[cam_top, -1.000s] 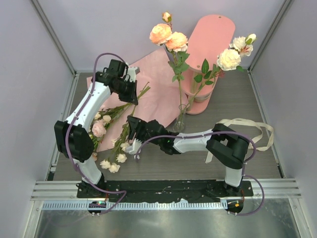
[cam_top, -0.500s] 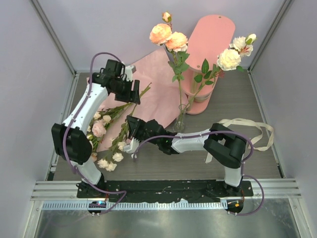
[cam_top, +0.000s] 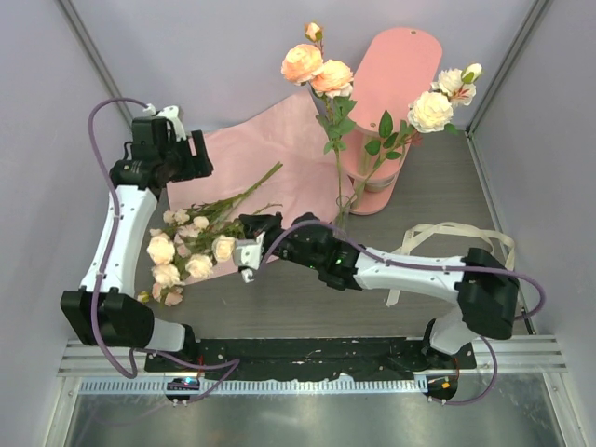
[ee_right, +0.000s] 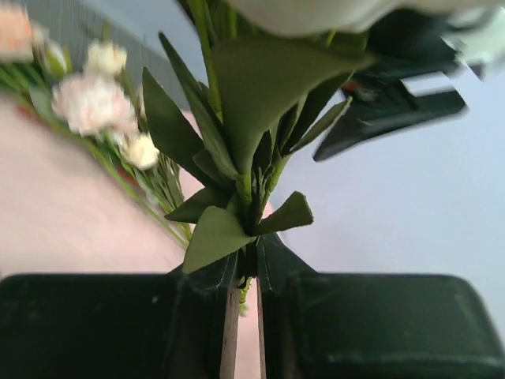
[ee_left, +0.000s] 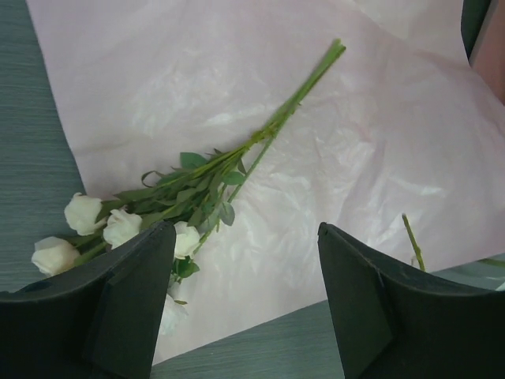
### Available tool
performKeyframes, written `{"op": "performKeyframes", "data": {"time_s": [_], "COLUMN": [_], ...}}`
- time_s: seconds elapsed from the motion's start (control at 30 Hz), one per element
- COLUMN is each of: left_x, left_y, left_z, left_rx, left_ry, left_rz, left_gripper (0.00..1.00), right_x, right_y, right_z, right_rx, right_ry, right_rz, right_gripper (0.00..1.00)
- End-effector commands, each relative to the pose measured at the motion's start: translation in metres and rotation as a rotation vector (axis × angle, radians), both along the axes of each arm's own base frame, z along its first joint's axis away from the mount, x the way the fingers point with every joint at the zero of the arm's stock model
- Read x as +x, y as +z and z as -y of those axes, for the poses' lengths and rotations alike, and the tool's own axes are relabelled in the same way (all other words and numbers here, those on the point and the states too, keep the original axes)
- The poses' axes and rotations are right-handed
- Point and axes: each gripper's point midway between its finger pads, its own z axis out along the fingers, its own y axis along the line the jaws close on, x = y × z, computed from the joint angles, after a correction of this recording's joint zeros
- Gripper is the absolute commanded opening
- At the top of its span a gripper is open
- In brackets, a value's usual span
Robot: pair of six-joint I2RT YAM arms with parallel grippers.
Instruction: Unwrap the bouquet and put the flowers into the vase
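Left gripper [ee_left: 243, 237]: fingers spread wide, nothing held, hung over the paper [cam_top: 279, 140].
Right gripper [ee_right: 246, 262]: fingers clamped on a leafy stem of the flowers [cam_top: 186, 250].
Flowers: a bunch is laid on the paper's left part, heads near-left; more are stood in the vase [cam_top: 340, 223].
Vase: at the paper's right edge, just before the shelf [cam_top: 400, 74].
Room: bare table [cam_top: 307, 312] is seen near the front.
Nearby: a ribbon [cam_top: 466, 228] is laid at right.

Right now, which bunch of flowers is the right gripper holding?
The near bunch, its stems in the right gripper; the other bunch lies loose on the paper, farther back.
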Motion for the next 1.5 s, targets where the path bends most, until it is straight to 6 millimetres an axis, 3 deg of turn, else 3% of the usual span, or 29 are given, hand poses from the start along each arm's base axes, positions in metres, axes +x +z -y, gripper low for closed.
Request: {"op": "performKeyframes", "data": {"time_s": [0.0,0.07,0.2,0.23,0.27,0.3,0.33,0.37,0.4,0.43,0.5,0.53,0.6,0.63,0.77,0.83,0.9,1.3,1.47], "left_x": [0.010,0.010,0.015,0.015,0.015,0.015,0.015,0.015,0.016,0.016,0.017,0.017,0.016,0.016,0.016,0.017,0.017,0.017,0.018], "left_y": [0.031,0.033,0.026,0.027,0.027,0.027,0.027,0.026,0.026,0.027,0.027,0.028,0.028,0.031,0.029,0.028,0.029,0.029,0.029], "left_z": [-0.031,-0.038,-0.049,-0.046,-0.044,-0.044,-0.042,-0.040,-0.039,-0.037,-0.033,-0.032,-0.031,-0.032,-0.032,-0.031,-0.029,-0.029,-0.025], "left_rx": [0.013,0.005,-0.013,-0.021,-0.026,-0.034,-0.042,-0.051,-0.058,-0.064,-0.080,-0.084,-0.087,-0.087,-0.086,-0.089,-0.097,-0.099,-0.111], "left_ry": [0.137,0.161,0.179,0.166,0.161,0.160,0.153,0.151,0.146,0.138,0.124,0.121,0.117,0.118,0.121,0.118,0.114,0.109,0.095], "left_rz": [0.155,0.171,0.149,0.149,0.148,0.149,0.150,0.150,0.151,0.154,0.155,0.159,0.164,0.174,0.179,0.179,0.184,0.190,0.191], "left_gripper": [0.77,0.77,0.76,0.76,0.76,0.76,0.76,0.76,0.76,0.76,0.75,0.75,0.75,0.75,0.75,0.75,0.75,0.75,0.75], "right_x": [-0.027,-0.038,-0.026,-0.019,-0.017,-0.016,-0.016,-0.017,-0.018,-0.021,-0.022,-0.029,-0.033,-0.022,0.001,0.008,0.015,0.036,0.042], "right_y": [0.076,0.097,0.127,0.150,0.140,0.146,0.173,0.162,0.170,0.194,0.205,0.225,0.233,0.239,0.237,0.227,0.234,0.217,0.220], "right_z": [0.014,0.025,0.055,0.064,0.071,0.077,0.087,0.094,0.101,0.113,0.130,0.140,0.150,0.167,0.217,0.226,0.241,0.233,0.239], "right_rx": [0.358,0.457,0.675,0.750,0.761,0.761,0.786,0.732,0.749,0.789,0.824,0.850,0.852,0.905,0.945,0.932,0.942,0.837,0.859], "right_ry": [0.041,0.061,-0.035,-0.067,-0.144,-0.165,-0.161,-0.225,-0.242,-0.228,-0.282,-0.254,-0.256,-0.333,-0.569,-0.621,-0.665,-0.713,-0.745], "right_rz": [-0.407,-0.563,-0.895,-0.934,-1.069,-1.106,-1.115,-1.154,-1.169,-1.158,-1.172,-1.156,-1.127,-1.067,-0.862,-0.785,-0.672,-0.545,-0.511], "right_gripper": [0.01,0.01,0.01,0.01,0.01,0.01,0.01,0.01,0.01,0.01,0.01,0.01,0.01,0.01,0.01,0.01,0.01,0.01,0.01]}}
